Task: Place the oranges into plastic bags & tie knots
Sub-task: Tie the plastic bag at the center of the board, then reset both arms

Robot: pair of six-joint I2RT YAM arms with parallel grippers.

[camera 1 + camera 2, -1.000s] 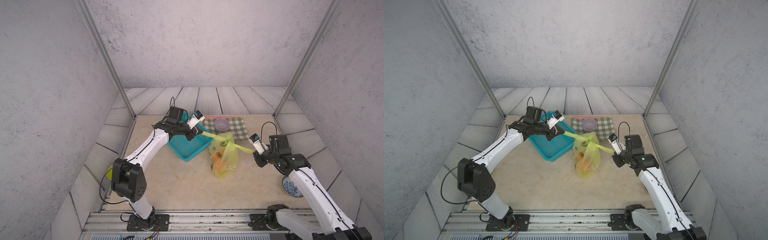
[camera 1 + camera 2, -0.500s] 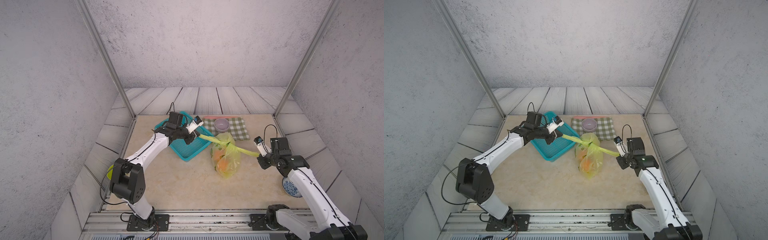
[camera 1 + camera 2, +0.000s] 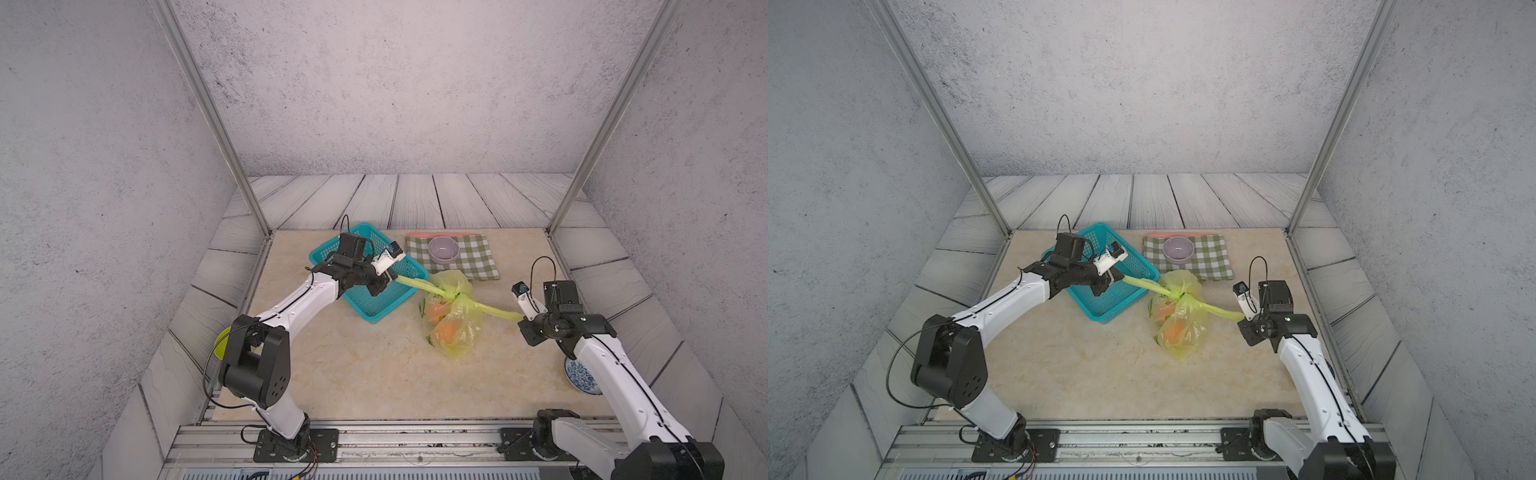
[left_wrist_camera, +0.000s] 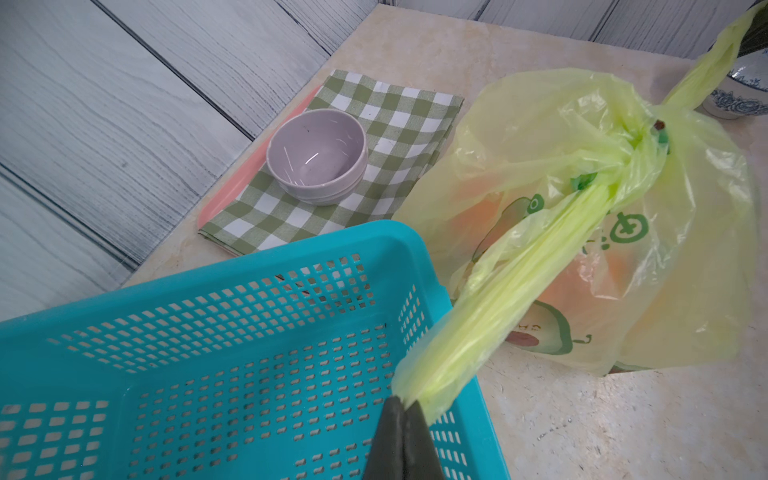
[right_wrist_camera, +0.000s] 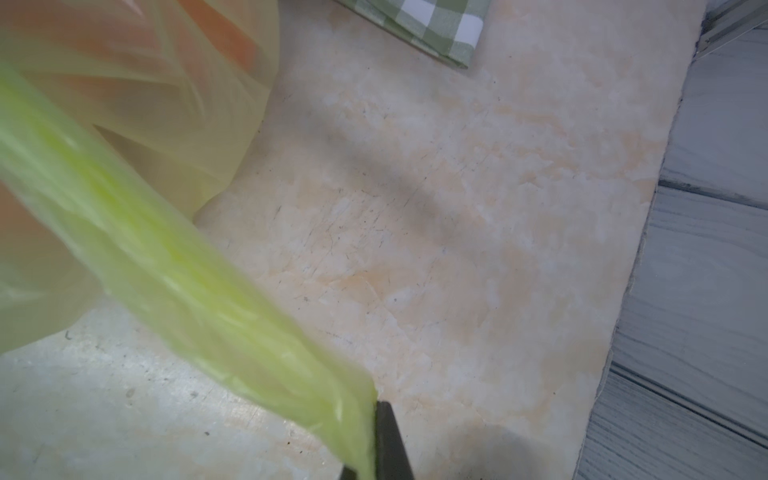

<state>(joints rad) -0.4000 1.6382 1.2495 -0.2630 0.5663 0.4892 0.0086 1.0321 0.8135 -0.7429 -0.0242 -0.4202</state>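
A: Grips?
B: left gripper (image 3: 392, 277) and right gripper (image 3: 523, 318) are both pinched tight on the handles (image 3: 415, 284), pulling opposite ways. Likely cinching the knot (image 3: 453, 296).
A: Bag?
B: plastic bag (image 3: 465, 336) is centre-right on the table, oranges (image 3: 444, 330) inside.
A: Clutter?
B: The left handle crosses the teal basket (image 3: 374, 309) corner. Checked cloth (image 3: 478, 257) and bowl (image 3: 444, 249) sit above, patterned dish (image 3: 582, 374) lower right.

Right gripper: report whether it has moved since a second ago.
Yes. The right gripper, shut on a bag handle, has drawn away from the checked cloth and toward the blue-patterned bowl.
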